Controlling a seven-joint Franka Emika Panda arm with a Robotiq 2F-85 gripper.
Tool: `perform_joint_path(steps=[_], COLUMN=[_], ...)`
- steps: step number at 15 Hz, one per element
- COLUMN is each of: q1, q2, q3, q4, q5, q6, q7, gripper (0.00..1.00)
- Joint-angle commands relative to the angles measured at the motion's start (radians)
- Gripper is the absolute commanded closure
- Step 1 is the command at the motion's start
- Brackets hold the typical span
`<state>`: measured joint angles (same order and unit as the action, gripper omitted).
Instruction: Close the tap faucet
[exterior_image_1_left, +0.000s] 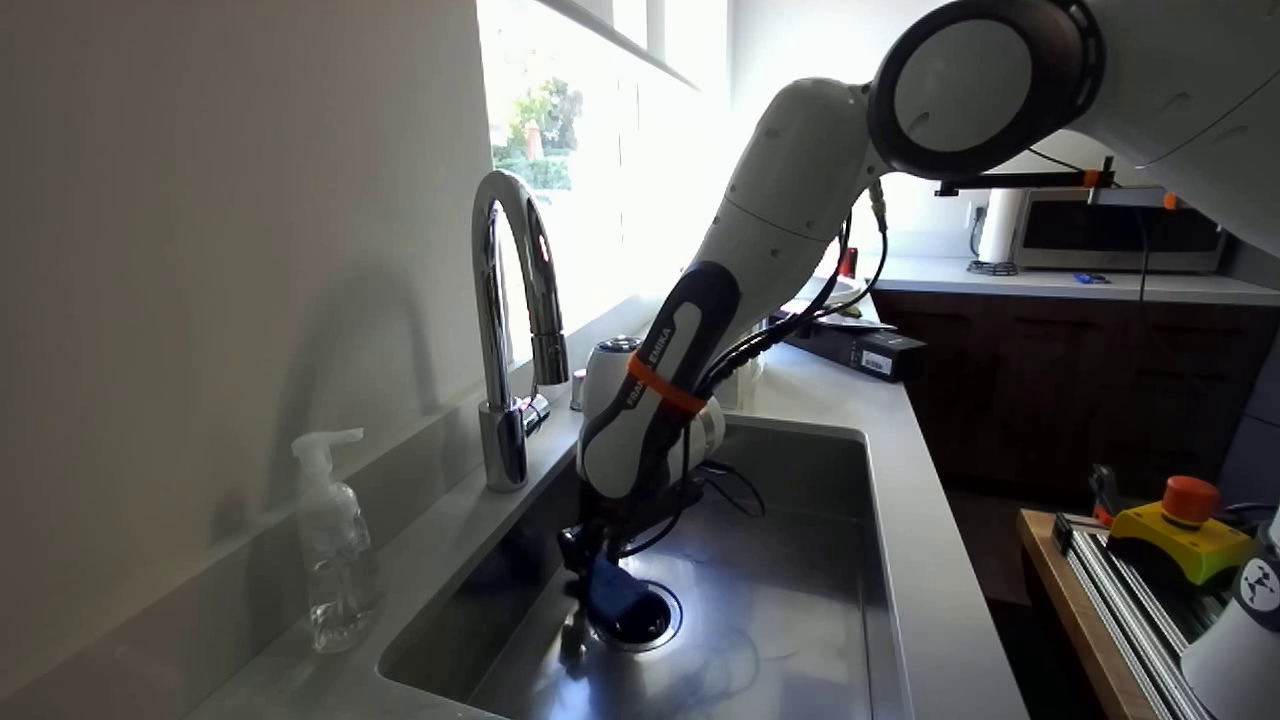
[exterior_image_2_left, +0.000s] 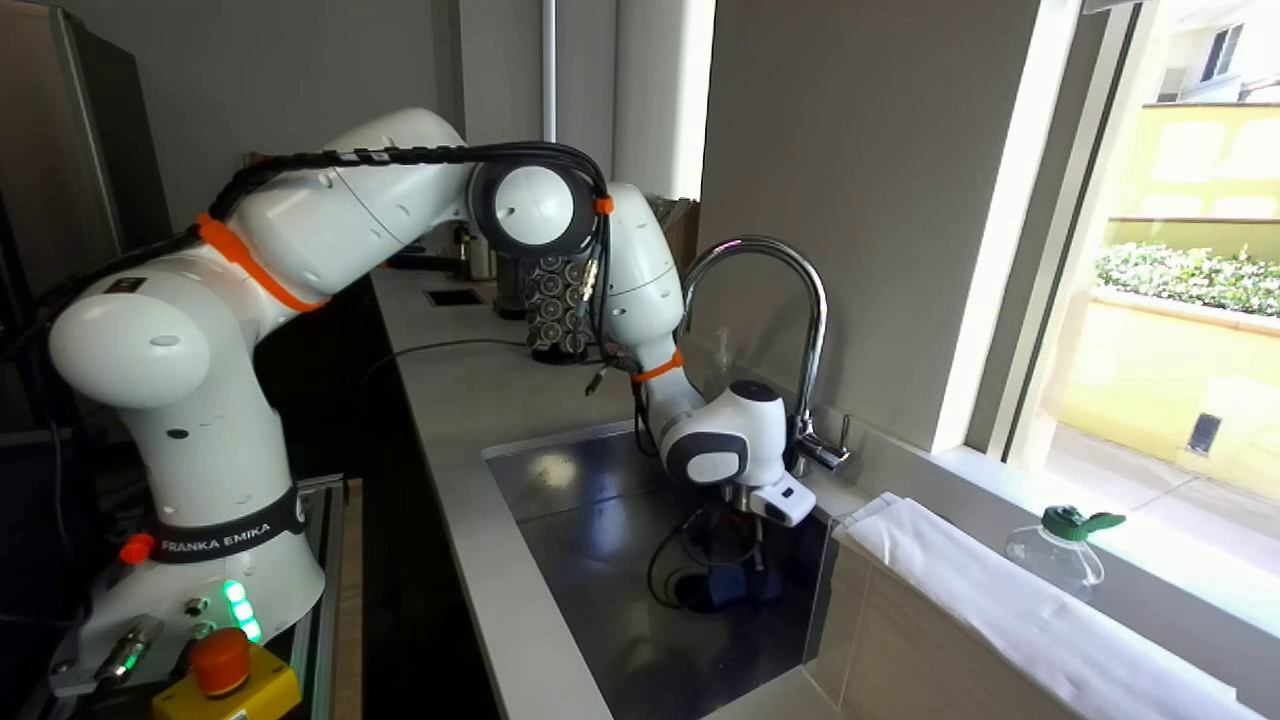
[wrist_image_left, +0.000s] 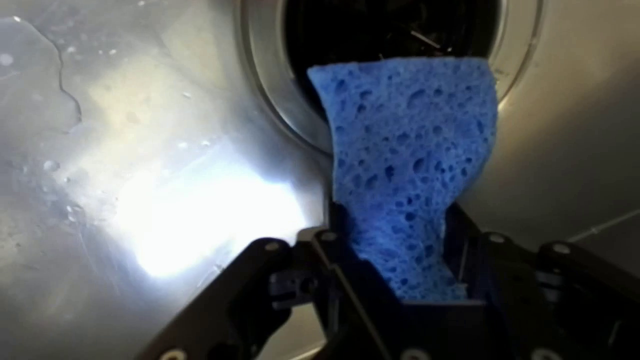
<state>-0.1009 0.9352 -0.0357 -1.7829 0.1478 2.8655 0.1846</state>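
The tall chrome tap faucet stands at the sink's window side in both exterior views. Its side lever is low on the base and also shows in an exterior view. I see no water stream below the spout. My gripper is closing on a blue sponge, whose lower end is between the fingers. The gripper is down inside the sink, well below the faucet, with the sponge over part of the drain. In an exterior view the wrist hides much of the gripper.
The sink has steep walls around the gripper. The drain rim lies under the sponge. A see-through soap dispenser stands beside the faucet. A white cloth and green-capped bottle lie near the window. Cables hang around the wrist.
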Motion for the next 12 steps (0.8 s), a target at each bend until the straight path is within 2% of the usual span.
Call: perform_joint_path(steps=[1,3,5,6,12], q1=[0.031,0.037,0.039,0.038,0.016], q2=[-0.049,-0.077,-0.113,-0.134,-0.269], q3=[-0.018,-0.016,-0.004,0.003,0.049], q4=[-0.059,-0.088,-0.125,-0.143,-0.281], q5=[0.007,0.004,-0.001,-0.003,-0.012], q6=[0.029,0.045,0.060,0.062,0.092], q7=[0.008,0.001,-0.017,-0.029,-0.110], gripper=[0.85,0.98,0.95,0.98,0.96])
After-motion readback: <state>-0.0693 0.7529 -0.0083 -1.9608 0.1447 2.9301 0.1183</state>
